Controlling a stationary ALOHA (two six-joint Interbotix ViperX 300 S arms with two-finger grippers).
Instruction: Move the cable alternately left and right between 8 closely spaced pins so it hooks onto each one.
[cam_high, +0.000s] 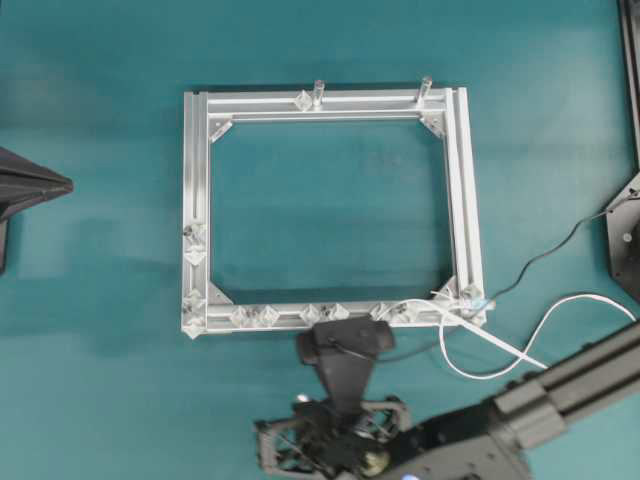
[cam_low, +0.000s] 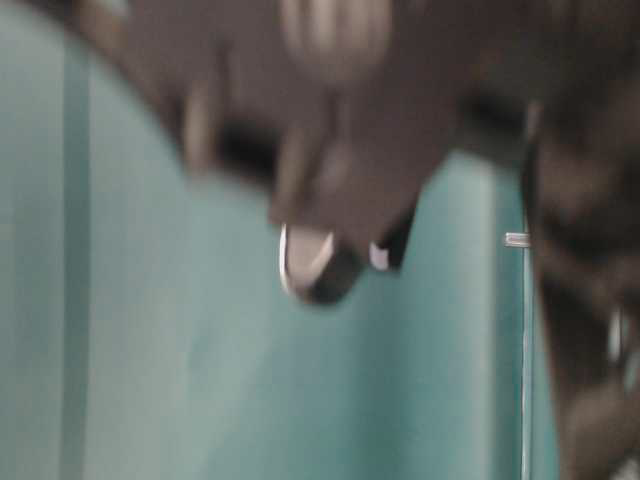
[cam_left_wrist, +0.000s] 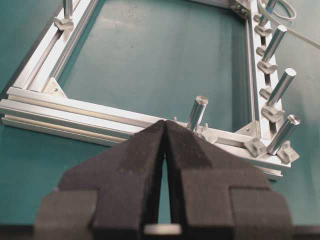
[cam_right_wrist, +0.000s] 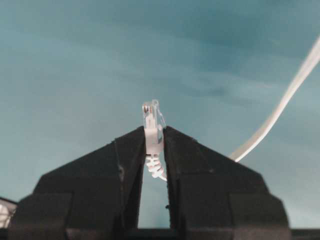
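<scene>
Cable (cam_right_wrist: 280, 107) (plug in right claw (cam_right_wrist: 154, 131)) crosses teal table (cam_right_wrist: 75, 60).

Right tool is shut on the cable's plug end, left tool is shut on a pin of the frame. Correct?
Not quite. The left wrist view shows the left tool shut on nothing, short of the frame. The right tool is indeed shut on the cable at its plug end.

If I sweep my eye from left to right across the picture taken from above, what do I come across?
Dark left gripper at the left edge → silver frame's left rail → right gripper, below the frame's near rail → frame's right rail → white cable loop → dark arm base at the right edge.
</scene>
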